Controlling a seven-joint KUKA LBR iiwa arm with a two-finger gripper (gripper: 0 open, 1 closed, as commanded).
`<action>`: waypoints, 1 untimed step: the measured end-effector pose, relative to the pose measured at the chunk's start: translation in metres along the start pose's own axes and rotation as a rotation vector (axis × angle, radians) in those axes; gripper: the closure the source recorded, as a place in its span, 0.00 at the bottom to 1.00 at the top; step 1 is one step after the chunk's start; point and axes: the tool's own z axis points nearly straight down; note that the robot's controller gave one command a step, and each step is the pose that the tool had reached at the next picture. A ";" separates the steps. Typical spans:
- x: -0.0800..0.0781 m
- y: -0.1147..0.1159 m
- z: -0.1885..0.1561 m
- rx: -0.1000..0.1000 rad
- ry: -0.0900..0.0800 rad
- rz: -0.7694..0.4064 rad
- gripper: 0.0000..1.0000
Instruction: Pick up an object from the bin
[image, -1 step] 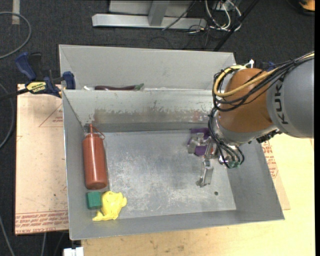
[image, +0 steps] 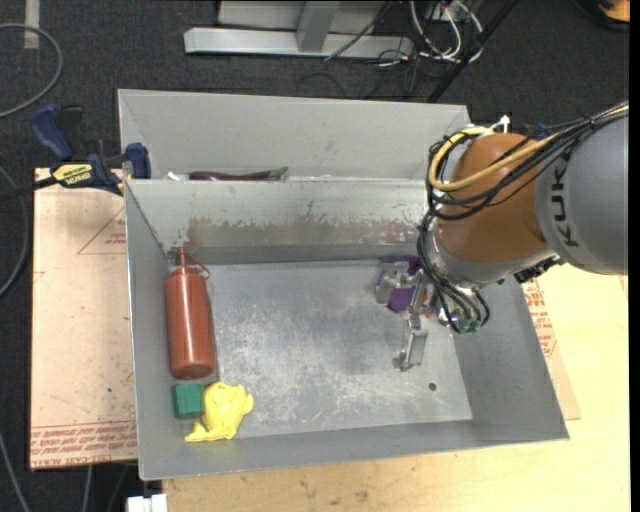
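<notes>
Yellow comes first at the near edge: a crumpled soft yellow thing (image: 217, 411) lies in the near left corner of the grey metal bin (image: 300, 345), and a small green block (image: 187, 400) sits touching it on its left side. Just behind the block a red bottle (image: 190, 322) lies along the left wall, its base by the block and its narrow capped end pointing to the back corner. The rest of the near and middle floor is bare scuffed metal. Further in, on the right half, the jaws hang low over this bare floor, well apart from the three things on the left; a small purple thing can be seen between them, and whether they stand open or closed I cannot tell from this angle. The purple thing (image: 397, 291) is at the jaws, partly covered by the wrist; it is the nearest thing to the jaws, within them and not beside them. Above it sits the wrist's rounded orange cover (image: 490, 215), with dark and yellow cables (image: 450, 165) looped over it, and the grey arm (image: 595, 195) runs off to the right. Farthest back, beyond the dividing wall, a dark flat thing (image: 232, 175) lies in the rear compartment; its kind cannot be made out.
</notes>
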 end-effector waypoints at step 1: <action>-0.053 -0.054 0.056 0.000 -0.007 -0.032 0.00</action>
